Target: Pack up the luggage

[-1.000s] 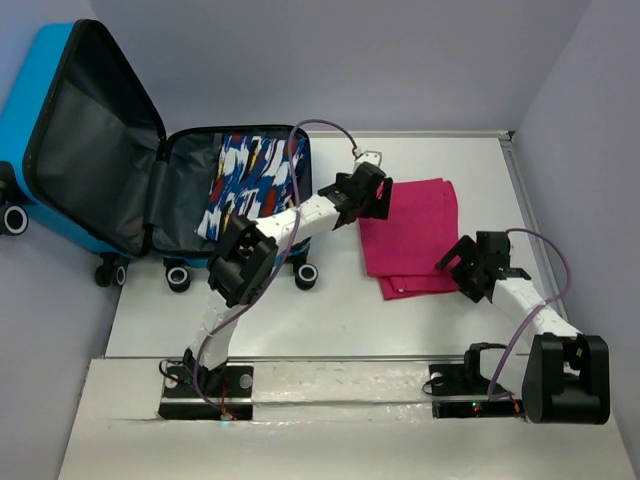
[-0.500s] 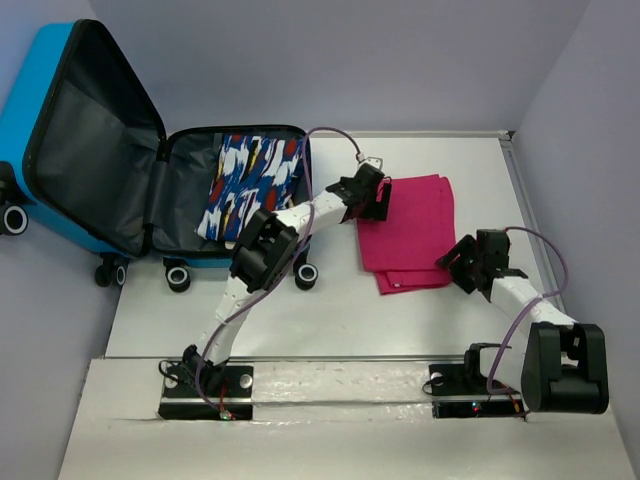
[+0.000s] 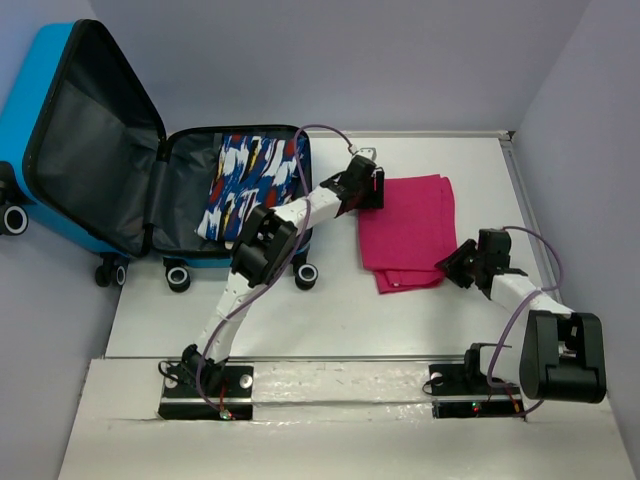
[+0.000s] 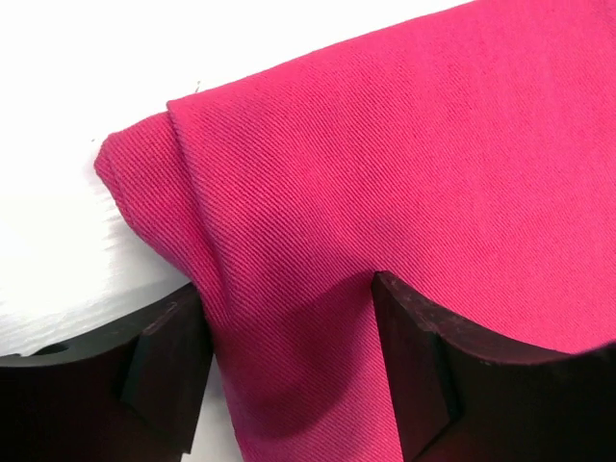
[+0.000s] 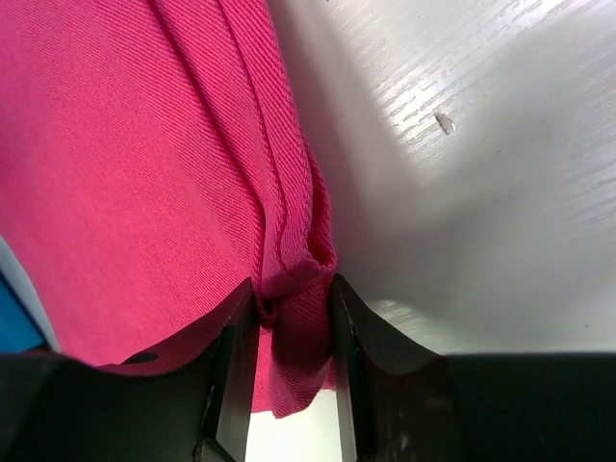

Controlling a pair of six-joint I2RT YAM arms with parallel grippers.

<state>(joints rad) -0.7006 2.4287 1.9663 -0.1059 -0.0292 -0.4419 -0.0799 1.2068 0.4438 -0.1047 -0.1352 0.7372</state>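
At the far left of the white table (image 3: 330, 320), the luggage (image 3: 40, 110), a small bright blue hard-shell suitcase, lies open. Its grey-lined lid is propped up against the wall, and a blue, white and red patterned pouch (image 3: 250, 185) is already in the lower half. Just right of it, the left gripper (image 3: 372, 188) reaches to the far left corner of a folded magenta cloth (image 3: 415, 220). Its jaws stand wide, straddling the folded edge without pinching it. At the cloth's near right corner, the right gripper (image 3: 450, 268) has its jaws narrowed onto a bunched fold and holds it. Packing looks partway done: one item is in and the cloth lies on the table outside the case. Lifting the cloth in and shutting the lid remain.
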